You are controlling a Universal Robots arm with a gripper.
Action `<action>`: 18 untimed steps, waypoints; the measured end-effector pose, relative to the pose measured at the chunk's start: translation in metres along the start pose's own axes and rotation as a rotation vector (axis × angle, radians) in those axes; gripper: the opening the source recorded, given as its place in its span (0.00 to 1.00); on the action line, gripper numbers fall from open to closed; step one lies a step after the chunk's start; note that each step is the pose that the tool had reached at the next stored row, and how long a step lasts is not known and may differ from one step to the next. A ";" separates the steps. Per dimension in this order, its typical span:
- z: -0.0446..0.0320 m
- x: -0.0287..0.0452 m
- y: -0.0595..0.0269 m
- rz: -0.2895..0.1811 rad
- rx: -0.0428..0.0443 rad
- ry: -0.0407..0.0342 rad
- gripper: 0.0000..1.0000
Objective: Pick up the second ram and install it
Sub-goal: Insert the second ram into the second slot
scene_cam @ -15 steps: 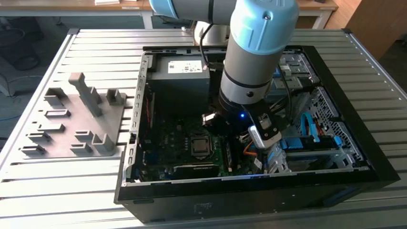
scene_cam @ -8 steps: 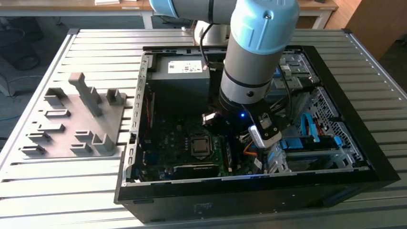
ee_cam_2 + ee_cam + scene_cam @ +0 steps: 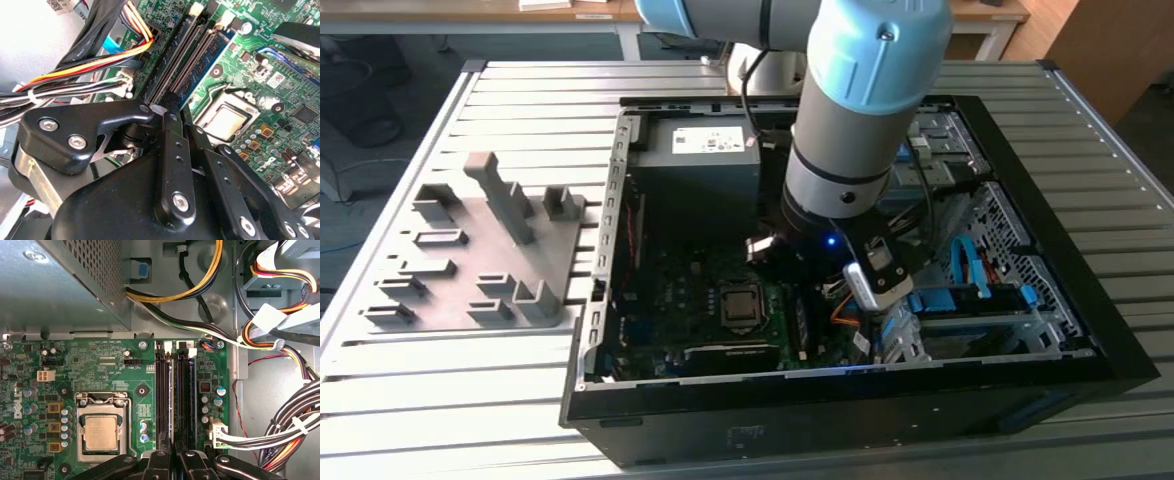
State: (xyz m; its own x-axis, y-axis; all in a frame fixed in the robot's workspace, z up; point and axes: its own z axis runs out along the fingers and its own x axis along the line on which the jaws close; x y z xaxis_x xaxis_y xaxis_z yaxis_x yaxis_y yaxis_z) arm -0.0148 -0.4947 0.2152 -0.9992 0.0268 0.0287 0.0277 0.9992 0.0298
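Observation:
In the exterior view my gripper (image 3: 809, 278) is down inside the open computer case (image 3: 1067, 330), over the motherboard (image 3: 680, 290) beside the square silver processor (image 3: 740, 305). In the first wrist view the second ram (image 3: 172, 390) stands edge-on as a thin bluish strip among the long black slot strips (image 3: 161, 390). It runs down between my two black fingertips, and the gripper (image 3: 173, 454) is shut on it. The second wrist view shows the same fingers (image 3: 169, 125) pressed together over the slot strips (image 3: 180, 60). How deep the stick sits in the slot is hidden.
A grey power supply box (image 3: 65, 285) and bundles of coloured cables (image 3: 280, 315) crowd the slots. Drive bays with blue parts (image 3: 974, 300) fill the case on the exterior view's right. A grey holder fixture (image 3: 487, 250) lies on the slatted table (image 3: 400, 400) at the exterior view's left.

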 end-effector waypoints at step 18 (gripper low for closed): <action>-0.0005 0.0007 -0.0011 0.039 -0.0327 -0.0010 0.14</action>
State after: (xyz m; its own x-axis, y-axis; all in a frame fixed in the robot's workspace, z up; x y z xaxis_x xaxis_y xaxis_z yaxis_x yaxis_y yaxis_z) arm -0.0155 -0.4958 0.2157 -0.9974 0.0661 0.0295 0.0678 0.9958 0.0613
